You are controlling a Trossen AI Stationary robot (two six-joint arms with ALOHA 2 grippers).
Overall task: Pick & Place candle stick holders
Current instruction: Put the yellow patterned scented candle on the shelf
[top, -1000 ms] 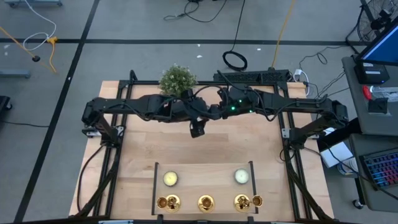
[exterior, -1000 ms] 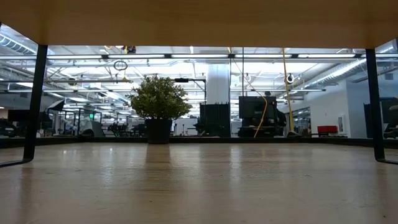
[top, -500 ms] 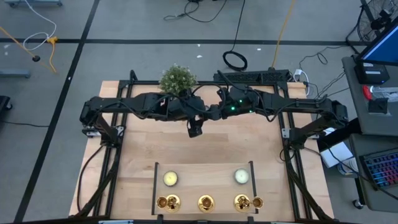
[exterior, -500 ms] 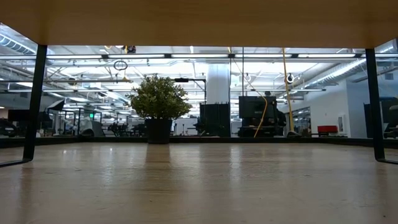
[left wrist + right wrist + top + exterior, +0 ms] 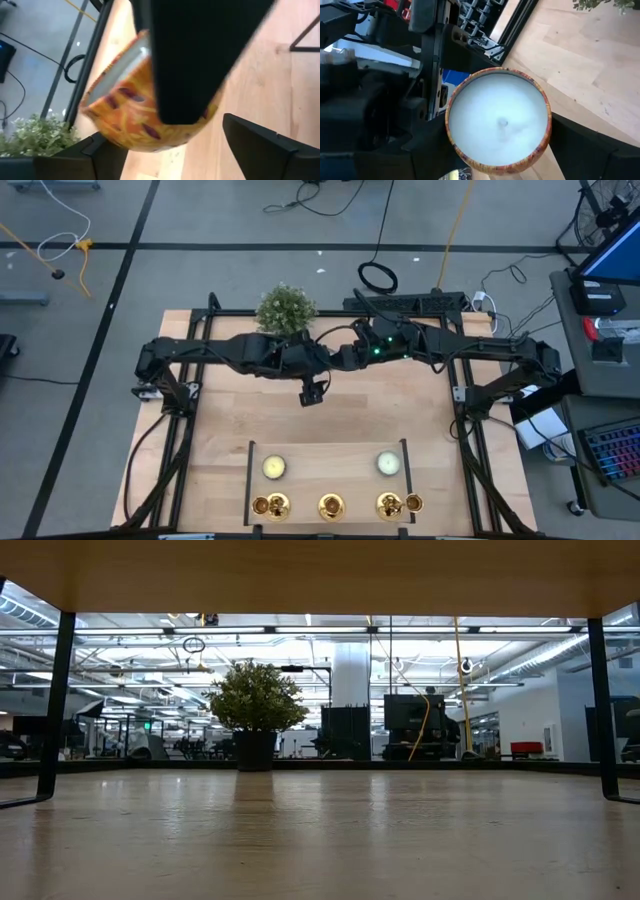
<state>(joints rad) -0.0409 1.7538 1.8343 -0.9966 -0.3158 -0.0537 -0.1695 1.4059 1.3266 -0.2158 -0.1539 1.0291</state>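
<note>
Brass holders, far from plant: hard, slippery, tippy; grab stem. Right gripper pinches candle; left gripper spread.

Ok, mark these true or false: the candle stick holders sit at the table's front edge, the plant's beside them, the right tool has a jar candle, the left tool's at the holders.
1. The candle stick holders stand at the front edge. True.
2. The plant is beside them. False: it stands at the back edge.
3. A jar candle sits between the right tool's fingers. True.
4. The left tool is at the holders. False: it hangs over mid-table, near the right arm.
</note>
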